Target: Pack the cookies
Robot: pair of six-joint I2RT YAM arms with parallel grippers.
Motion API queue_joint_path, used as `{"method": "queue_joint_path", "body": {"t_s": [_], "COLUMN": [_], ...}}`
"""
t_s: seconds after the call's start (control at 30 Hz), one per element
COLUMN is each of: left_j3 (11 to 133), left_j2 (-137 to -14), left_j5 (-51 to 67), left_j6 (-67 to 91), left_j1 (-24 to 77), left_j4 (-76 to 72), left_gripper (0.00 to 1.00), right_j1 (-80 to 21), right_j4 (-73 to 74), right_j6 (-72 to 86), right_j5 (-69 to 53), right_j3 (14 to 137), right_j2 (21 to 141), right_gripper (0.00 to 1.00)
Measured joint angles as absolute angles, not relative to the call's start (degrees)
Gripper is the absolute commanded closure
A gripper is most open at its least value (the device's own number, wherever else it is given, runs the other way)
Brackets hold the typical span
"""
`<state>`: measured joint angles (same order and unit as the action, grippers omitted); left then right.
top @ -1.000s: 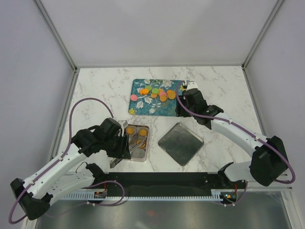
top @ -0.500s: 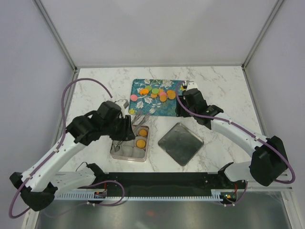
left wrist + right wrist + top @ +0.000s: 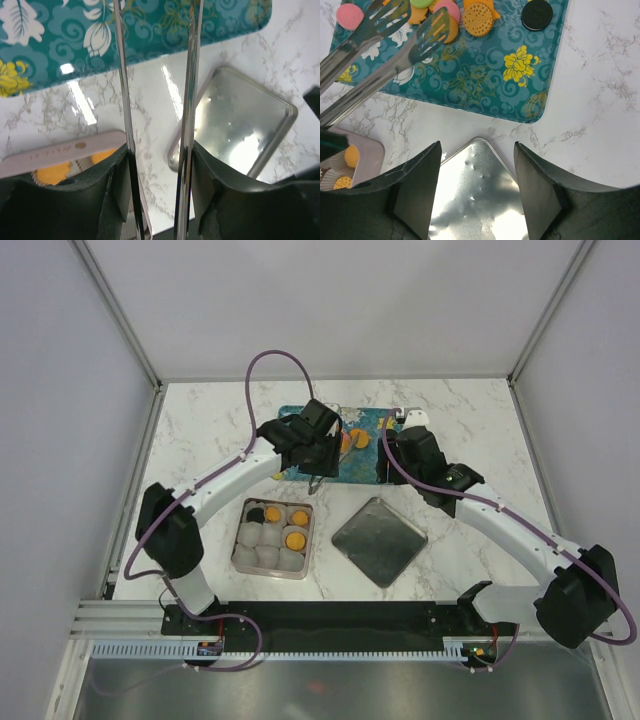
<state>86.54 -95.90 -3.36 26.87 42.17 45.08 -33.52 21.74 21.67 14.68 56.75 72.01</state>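
Note:
The cookies [image 3: 477, 19] lie on a teal flowered tray [image 3: 485, 80]: orange, pink [image 3: 349, 15], black [image 3: 536, 14] and green. In the top view a few orange cookies [image 3: 358, 438] show beside the left arm. My left gripper [image 3: 318, 452] is over the tray [image 3: 352, 470], holding metal tongs [image 3: 190, 75]. The tongs' slotted tips [image 3: 427, 27] hang open over the cookies. My right gripper [image 3: 477, 150] is open and empty above the far corner of the metal lid [image 3: 475, 200], by the tray's right edge [image 3: 385, 465].
A square tin box [image 3: 272, 538] with white paper cups holds three orange cookies [image 3: 294, 539] and a black one [image 3: 256, 513]. Its rim [image 3: 60, 152] shows in the left wrist view. The lid [image 3: 380, 540] lies flat to its right on the marble table.
My left arm has swung with the tongs from over the tin box up to the teal tray. The box is now uncovered. The right arm has barely moved.

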Motion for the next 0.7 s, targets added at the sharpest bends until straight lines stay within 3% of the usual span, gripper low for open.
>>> {"method": "queue_joint_path", "body": {"t_s": [0.23,0.7], "left_j3": [90.8,91.4], "left_j2": [-105.4,-108.0], "left_j5": [-6.3,-8.0], "left_j6": [25.6,24.3], "left_j1": [42.0,42.0], "left_j4": [42.6,41.6], "left_gripper": [0.45,0.45], "right_j1": [-33.5,-33.5], "right_j4": [24.0,24.5], "right_j6": [21.5,21.2], "right_j5": [16.3,16.7], "right_j3": [56.8,56.8], "right_j2": [70.7,70.0], "right_gripper": [0.28,0.28]}}
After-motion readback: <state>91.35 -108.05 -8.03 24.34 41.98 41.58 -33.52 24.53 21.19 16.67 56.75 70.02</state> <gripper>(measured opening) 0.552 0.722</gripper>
